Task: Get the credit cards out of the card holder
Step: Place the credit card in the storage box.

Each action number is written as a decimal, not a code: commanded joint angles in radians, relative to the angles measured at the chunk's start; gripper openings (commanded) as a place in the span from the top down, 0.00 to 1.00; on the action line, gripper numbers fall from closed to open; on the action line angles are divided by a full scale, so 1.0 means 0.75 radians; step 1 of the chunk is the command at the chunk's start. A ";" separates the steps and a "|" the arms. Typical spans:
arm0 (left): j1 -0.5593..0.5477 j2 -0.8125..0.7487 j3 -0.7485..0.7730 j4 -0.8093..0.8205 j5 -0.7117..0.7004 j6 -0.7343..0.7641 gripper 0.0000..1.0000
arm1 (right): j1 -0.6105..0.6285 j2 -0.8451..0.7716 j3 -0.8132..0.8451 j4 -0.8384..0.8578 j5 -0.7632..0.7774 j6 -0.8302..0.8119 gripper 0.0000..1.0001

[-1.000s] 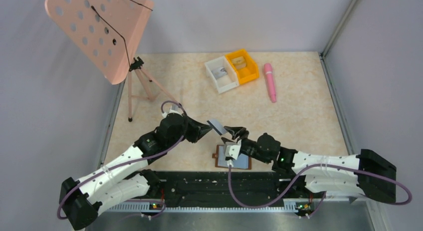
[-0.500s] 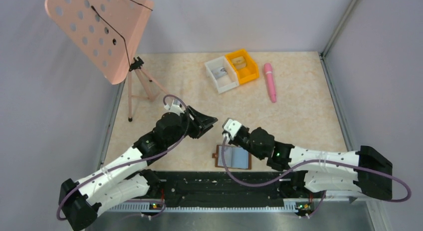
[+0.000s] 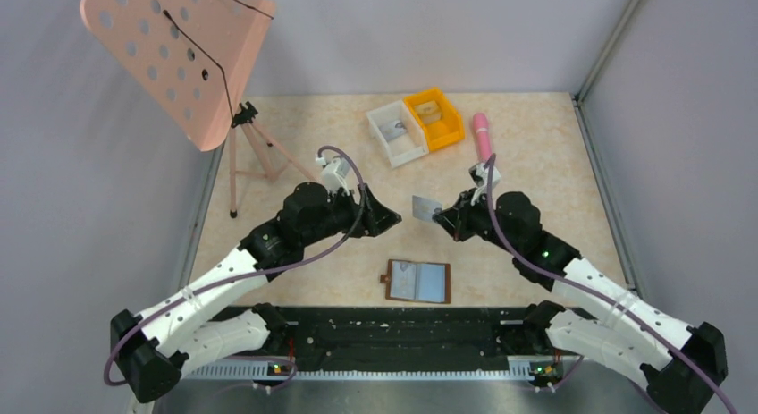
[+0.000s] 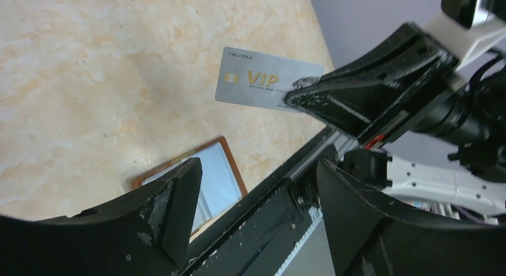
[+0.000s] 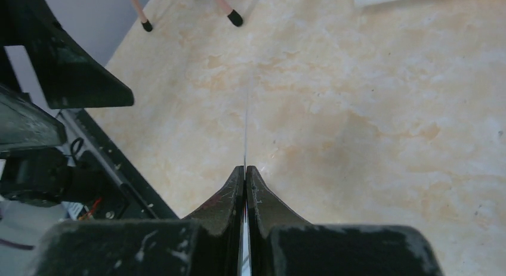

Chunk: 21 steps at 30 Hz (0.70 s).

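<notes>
A silver credit card [image 3: 425, 207] marked VIP hangs in the air above the table, with my right gripper [image 3: 440, 215] shut on its right end. In the left wrist view the credit card [image 4: 268, 79] faces the camera. The right wrist view shows the credit card [image 5: 246, 124] edge-on, sticking out past the shut right gripper [image 5: 245, 170]. My left gripper [image 3: 391, 219] stands open and empty just left of the card. The brown card holder [image 3: 417, 282] lies open on the table near the front edge, pale blue pockets up. The card holder [image 4: 212, 171] also shows between the left gripper's [image 4: 256, 186] fingers.
A white bin [image 3: 396, 132] and an orange bin [image 3: 434, 119] sit side by side at the back. A pink pen [image 3: 483, 132] lies to their right, behind the right arm. A pink music stand [image 3: 174, 52] on a tripod stands at the back left.
The left gripper let go of the card and opened. The right gripper closed on the card and carried it up and to the right, away from the card holder.
</notes>
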 commanded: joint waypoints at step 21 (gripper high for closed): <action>0.002 -0.015 -0.070 0.422 0.519 0.011 0.28 | -0.105 -0.349 -0.005 0.146 -0.626 0.423 1.00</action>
